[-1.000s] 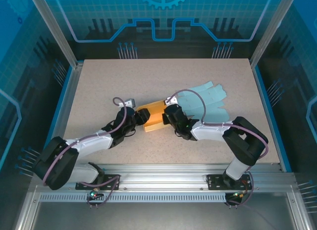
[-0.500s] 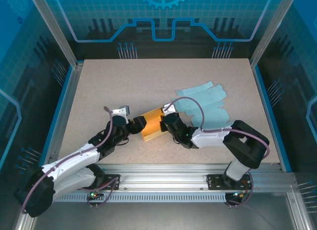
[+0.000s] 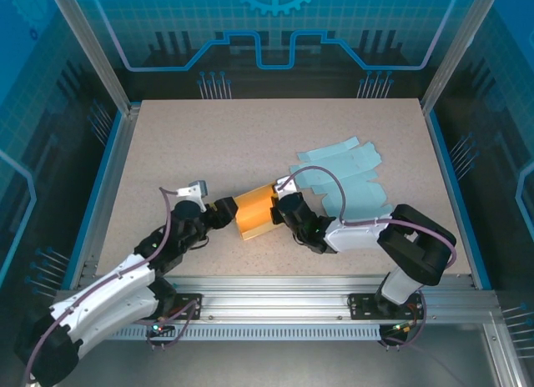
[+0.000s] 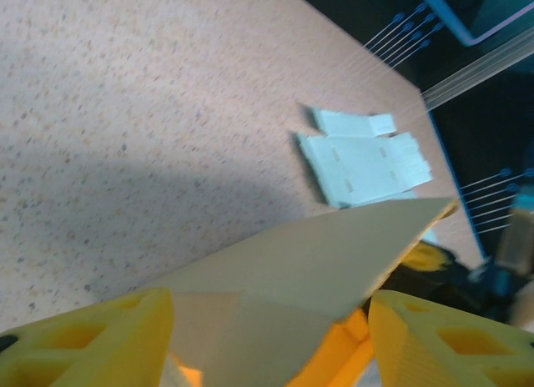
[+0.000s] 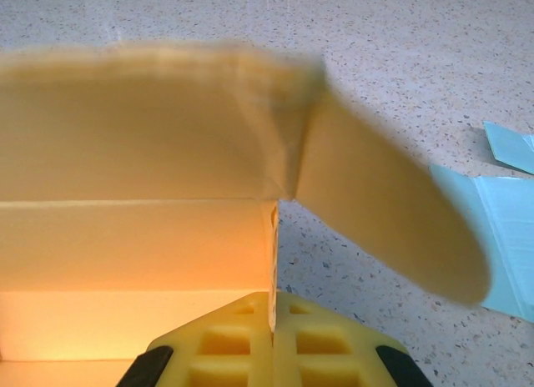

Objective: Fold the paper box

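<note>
Paper box (image 3: 254, 213), orange and partly folded, lies on the speckled tabletop (image 3: 209, 137) toward its near edge, roughly midway between the two arms, with its long side running from left to right and slightly tilted. The right wrist view shows its inside: a tan upper panel, a lighter lower wall, and a rounded flap hanging out to the right over the tabletop. The right tool (image 3: 281, 210) is at the box's right end, its yellow pads (image 5: 225, 345) pressed together on a thin upright wall edge, which runs down into the seam between them. The left tool (image 3: 223, 213) is at the box's left end. Its yellow fingers (image 4: 92, 341) are spread wide apart, and a tan pointed flap of the box reaches across the gap between them. Whether either finger touches that flap cannot be told. Just beyond the box, to the right and farther from the arms, several flat light blue paper sheets (image 3: 342, 174) lie overlapping on the tabletop. The right arm's cable arches over their near edge. From the left wrist these sheets appear past the tip of the flap, and from the right wrist a corner of one shows at the right edge, beside the rounded flap.
</note>
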Action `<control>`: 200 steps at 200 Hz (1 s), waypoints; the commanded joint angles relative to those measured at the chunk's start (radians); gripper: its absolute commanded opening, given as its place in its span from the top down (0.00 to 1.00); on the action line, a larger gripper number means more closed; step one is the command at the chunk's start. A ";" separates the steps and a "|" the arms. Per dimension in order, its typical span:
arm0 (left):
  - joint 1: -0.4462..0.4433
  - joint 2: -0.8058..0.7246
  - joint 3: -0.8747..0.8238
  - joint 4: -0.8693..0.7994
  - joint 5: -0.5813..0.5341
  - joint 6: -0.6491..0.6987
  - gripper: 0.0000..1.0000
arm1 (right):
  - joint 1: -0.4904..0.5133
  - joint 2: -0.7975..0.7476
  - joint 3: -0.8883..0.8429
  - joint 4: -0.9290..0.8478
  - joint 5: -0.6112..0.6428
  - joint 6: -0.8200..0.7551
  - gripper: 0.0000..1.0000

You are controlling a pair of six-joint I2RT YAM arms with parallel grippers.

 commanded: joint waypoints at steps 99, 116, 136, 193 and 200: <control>0.236 0.272 0.315 -0.040 0.207 0.202 0.52 | 0.027 0.213 -0.020 0.347 0.039 -0.235 0.93; 0.236 0.344 0.334 -0.008 0.260 0.212 0.56 | 0.027 0.223 -0.006 0.337 0.033 -0.240 0.87; 0.237 0.412 0.342 0.046 0.352 0.203 0.61 | 0.027 0.196 -0.012 0.310 0.031 -0.238 0.79; 0.214 0.480 0.327 0.114 0.443 0.172 0.64 | 0.032 0.084 -0.040 0.221 0.026 -0.226 0.48; 0.210 0.480 0.327 0.110 0.440 0.174 0.64 | 0.032 0.068 -0.042 0.204 0.028 -0.221 0.44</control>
